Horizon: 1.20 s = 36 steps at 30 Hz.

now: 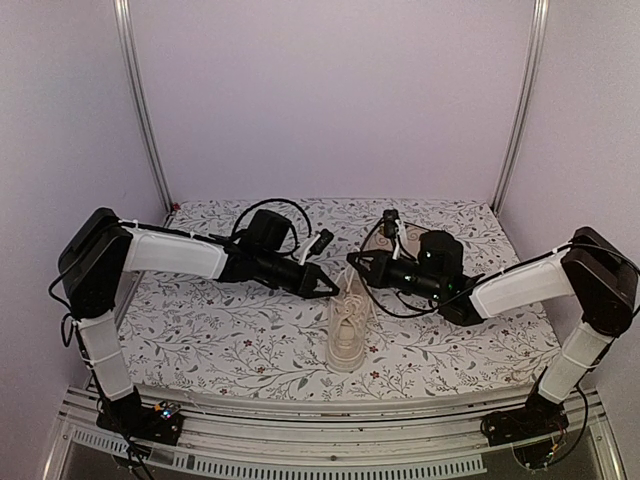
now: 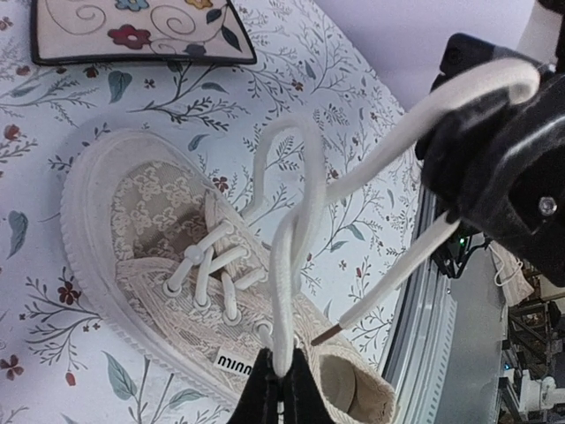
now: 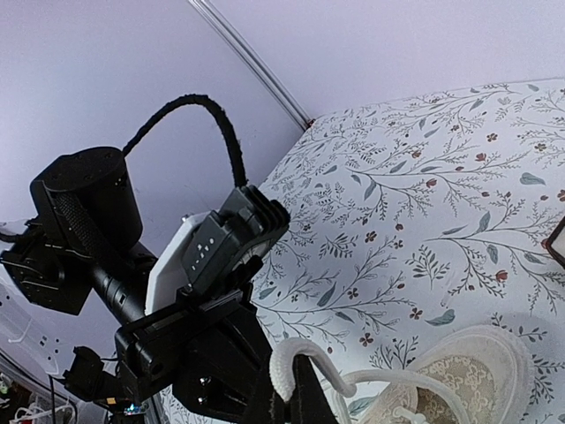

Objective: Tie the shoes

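Roughly midway, I judge. Left gripper (image 1: 325, 285), centre-left in the top view, clenched on a raised loop of the laces (image 2: 282, 265). Sneaker (image 1: 348, 330) lies centre on the floral cloth (image 1: 200, 340), eyelets threaded. Right gripper (image 1: 355, 262), just right, grasps a second bight. Loops cross loosely; bow not yet cinched.

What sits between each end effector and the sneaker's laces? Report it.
Nothing visible. The left end effector is shut on a loop of the laces above the sneaker, and the right end effector grips the other strand.
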### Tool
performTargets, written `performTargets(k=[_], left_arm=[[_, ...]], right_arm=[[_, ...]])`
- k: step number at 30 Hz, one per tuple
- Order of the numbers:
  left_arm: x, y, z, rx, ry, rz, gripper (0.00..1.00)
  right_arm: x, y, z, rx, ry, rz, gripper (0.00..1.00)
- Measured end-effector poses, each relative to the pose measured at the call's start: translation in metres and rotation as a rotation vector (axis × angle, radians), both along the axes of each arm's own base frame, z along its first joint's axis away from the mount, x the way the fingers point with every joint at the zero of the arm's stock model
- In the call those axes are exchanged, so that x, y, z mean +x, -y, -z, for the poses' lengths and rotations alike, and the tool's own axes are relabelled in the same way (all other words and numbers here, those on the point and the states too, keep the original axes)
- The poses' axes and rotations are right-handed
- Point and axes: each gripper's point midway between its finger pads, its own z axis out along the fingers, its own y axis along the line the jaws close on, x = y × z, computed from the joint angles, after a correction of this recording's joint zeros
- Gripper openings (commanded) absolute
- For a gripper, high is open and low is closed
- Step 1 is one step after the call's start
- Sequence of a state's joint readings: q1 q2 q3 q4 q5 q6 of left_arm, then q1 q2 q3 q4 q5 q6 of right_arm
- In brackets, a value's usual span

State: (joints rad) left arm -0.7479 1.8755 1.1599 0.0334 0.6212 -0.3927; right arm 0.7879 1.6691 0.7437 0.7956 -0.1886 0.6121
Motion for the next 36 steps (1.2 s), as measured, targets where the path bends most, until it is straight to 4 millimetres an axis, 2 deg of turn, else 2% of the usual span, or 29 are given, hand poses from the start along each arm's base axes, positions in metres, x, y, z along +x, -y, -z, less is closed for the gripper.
performTargets(k=[15,23,28,33,36], left_arm=[[0.000,0.000,0.001,-0.003,-0.019,-0.013,0.00],[0.002,0.002,-0.002,-0.027,-0.026,-0.030,0.00],[0.003,0.003,-0.005,-0.037,-0.028,-0.037,0.00],[0.004,0.003,-0.005,-0.039,-0.030,-0.039,0.00],[0.004,0.003,-0.005,-0.041,-0.035,-0.044,0.00]], right_arm=[[0.002,-0.009,0.023,-0.062,0.043,0.021,0.02],[-0.009,-0.017,0.029,-0.065,0.041,-0.006,0.02],[-0.018,-0.017,0.040,-0.077,0.016,-0.015,0.02],[-0.013,-0.014,0.038,-0.076,0.022,0.018,0.02],[-0.006,-0.016,0.028,-0.064,0.043,0.044,0.02]])
